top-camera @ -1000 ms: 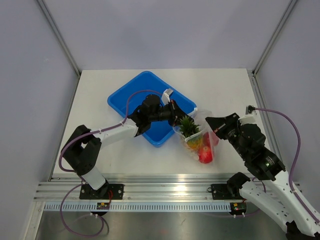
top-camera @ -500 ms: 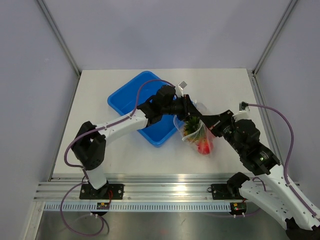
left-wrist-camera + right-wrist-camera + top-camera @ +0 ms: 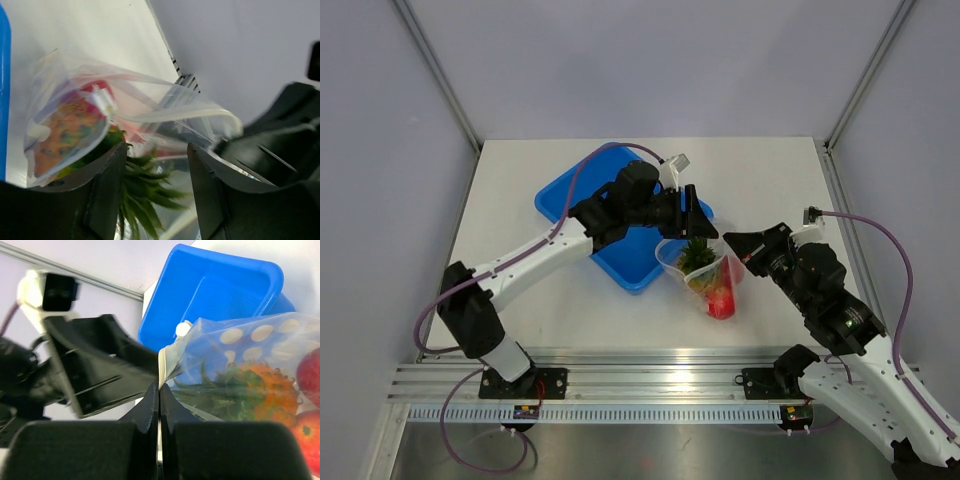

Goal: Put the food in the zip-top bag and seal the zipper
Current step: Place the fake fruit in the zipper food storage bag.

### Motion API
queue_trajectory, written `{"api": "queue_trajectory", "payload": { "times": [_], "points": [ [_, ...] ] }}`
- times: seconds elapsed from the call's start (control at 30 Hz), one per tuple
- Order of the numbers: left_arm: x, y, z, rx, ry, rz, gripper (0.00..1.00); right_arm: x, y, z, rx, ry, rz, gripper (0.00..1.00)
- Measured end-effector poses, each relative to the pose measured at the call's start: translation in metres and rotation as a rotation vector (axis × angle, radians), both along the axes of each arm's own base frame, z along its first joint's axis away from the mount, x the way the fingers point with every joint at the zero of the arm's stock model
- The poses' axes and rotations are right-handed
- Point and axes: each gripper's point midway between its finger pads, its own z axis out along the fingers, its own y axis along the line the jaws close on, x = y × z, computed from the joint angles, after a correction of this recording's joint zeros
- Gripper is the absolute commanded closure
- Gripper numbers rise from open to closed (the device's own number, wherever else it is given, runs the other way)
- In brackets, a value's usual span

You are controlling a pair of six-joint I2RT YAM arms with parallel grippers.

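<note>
No readable text, labels, brands or numbers anywhere, only the toy pineapple's orange skin showing through the clear crinkly zip-top plastic bag [image 3: 75,127]

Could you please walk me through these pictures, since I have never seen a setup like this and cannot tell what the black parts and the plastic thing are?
These are two robot arms bolted at the near edge of a white table. One picture looks down from above; the other two come from small cameras on each arm's wrist, so the dark shapes at the bottom of those are the arm's own fingers.

On the table sits a blue tray, with nothing visible in it. Beside it is a clear zip-top bag with the toy food already inside: a pineapple with green leaves and red fruits.

The right hand is shut, pinching the bag's top edge. The left hand is open at the mouth of the bag, its fingers either side of the leaves. The mouth still gapes, so the zipper is not sealed.
</note>
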Motion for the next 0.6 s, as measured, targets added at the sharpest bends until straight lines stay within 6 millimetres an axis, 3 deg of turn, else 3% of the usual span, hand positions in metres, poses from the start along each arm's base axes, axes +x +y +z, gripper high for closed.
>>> {"api": "queue_trajectory", "payload": {
  "times": [0.17, 0.27, 0.5, 0.53, 0.6],
  "points": [
    [-0.011, 0.014, 0.036, -0.035, -0.102, -0.022, 0.50, 0.000, -0.001, -0.001, -0.003, 0.003, -0.004, 1.00],
    [-0.014, 0.019, 0.046, -0.037, -0.139, -0.033, 0.50, 0.000, -0.001, -0.002, -0.005, 0.004, -0.005, 1.00],
    [-0.018, 0.030, 0.032, 0.044, -0.162, -0.055, 0.43, -0.001, -0.002, -0.001, -0.004, 0.004, -0.006, 1.00],
    [-0.018, 0.032, 0.029, 0.059, -0.164, -0.055, 0.35, -0.001, -0.002, -0.001, -0.004, 0.003, -0.006, 1.00],
    [-0.019, 0.035, 0.024, 0.090, -0.172, -0.054, 0.31, -0.001, -0.002, -0.001, -0.004, 0.003, -0.006, 1.00]
  ]
}}
